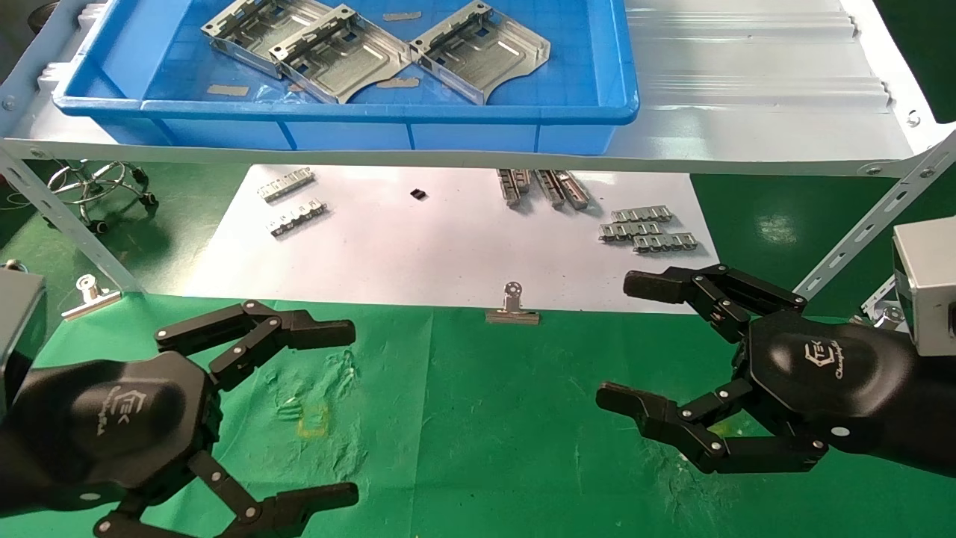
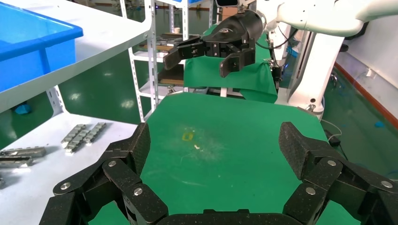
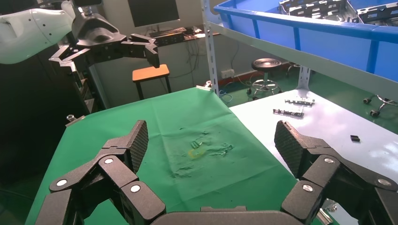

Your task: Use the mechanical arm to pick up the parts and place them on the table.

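Note:
Three silver stamped parts (image 1: 343, 52) lie side by side in the blue bin (image 1: 373, 112) on the white shelf; the bin also shows in the right wrist view (image 3: 328, 28). My left gripper (image 1: 343, 411) hovers open and empty over the green table cloth (image 1: 478, 433) at the near left. My right gripper (image 1: 627, 340) hovers open and empty over the cloth at the near right. In each wrist view the jaws stand wide apart with mostly green cloth (image 2: 220, 145) (image 3: 206, 154) between them. Both grippers are about level with and in front of the bin.
The white shelf (image 1: 747, 97) overhangs the white sheet (image 1: 448, 239), which carries small grey toothed strips (image 1: 648, 228) and more strips (image 1: 287, 183). Silver binder clips (image 1: 512, 308) (image 1: 89, 295) hold the sheet's front edge. A shelf brace (image 1: 859, 224) slants at the right.

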